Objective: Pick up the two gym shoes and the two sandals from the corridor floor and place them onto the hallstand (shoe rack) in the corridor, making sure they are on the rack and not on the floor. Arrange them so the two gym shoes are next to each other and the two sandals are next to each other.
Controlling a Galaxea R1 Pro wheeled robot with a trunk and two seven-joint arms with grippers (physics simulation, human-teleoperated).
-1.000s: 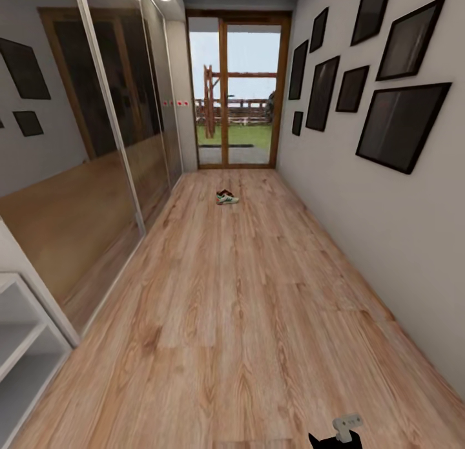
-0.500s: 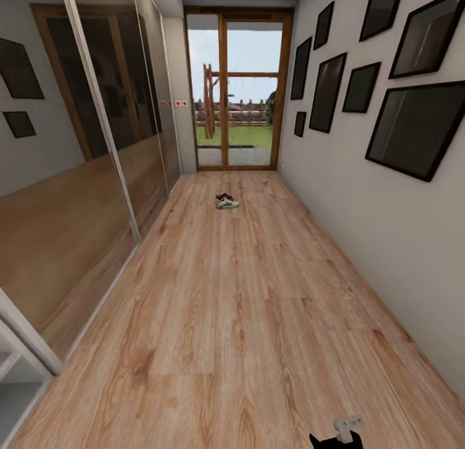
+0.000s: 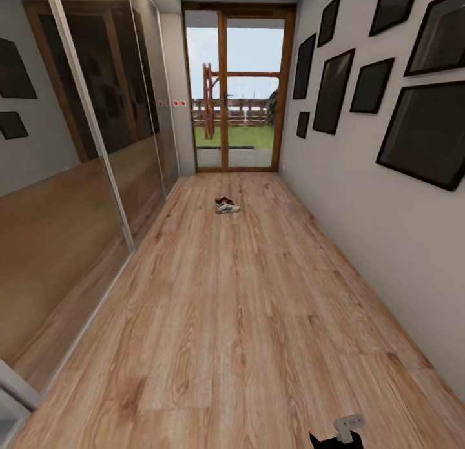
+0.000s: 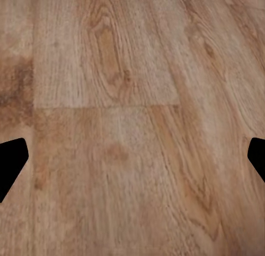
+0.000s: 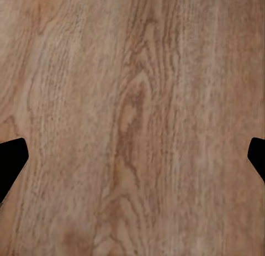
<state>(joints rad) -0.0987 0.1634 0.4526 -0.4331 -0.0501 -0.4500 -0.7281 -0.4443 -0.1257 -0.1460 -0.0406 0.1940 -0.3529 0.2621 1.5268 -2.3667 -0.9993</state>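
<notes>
Far down the corridor floor (image 3: 245,320), one cream-white gym shoe (image 3: 227,208) with green stripes lies in front of the glass door. A small dark red-brown shape (image 3: 223,199) sits right behind it, too small to tell whether it is a sandal or another shoe. My left gripper (image 4: 132,162) hangs open over bare planks, its black fingertips (image 4: 11,162) wide apart with nothing between them. My right gripper (image 5: 132,162) is open in the same way above the floor. A bit of the right arm (image 3: 342,433) pokes in at the bottom of the head view.
Mirrored sliding wardrobe doors (image 3: 84,145) run along the left wall. Black picture frames (image 3: 420,132) hang on the right wall. A wood-framed glass door (image 3: 236,93) closes the far end. A pale sliver of a shelf unit (image 3: 10,387) shows at the lower left; I cannot tell whether it is the hallstand.
The whole view has advanced down the corridor: the white shelf unit slid out at the lower left and the walls drew closer. The shoe lies where it was. Both grippers look unchanged.
</notes>
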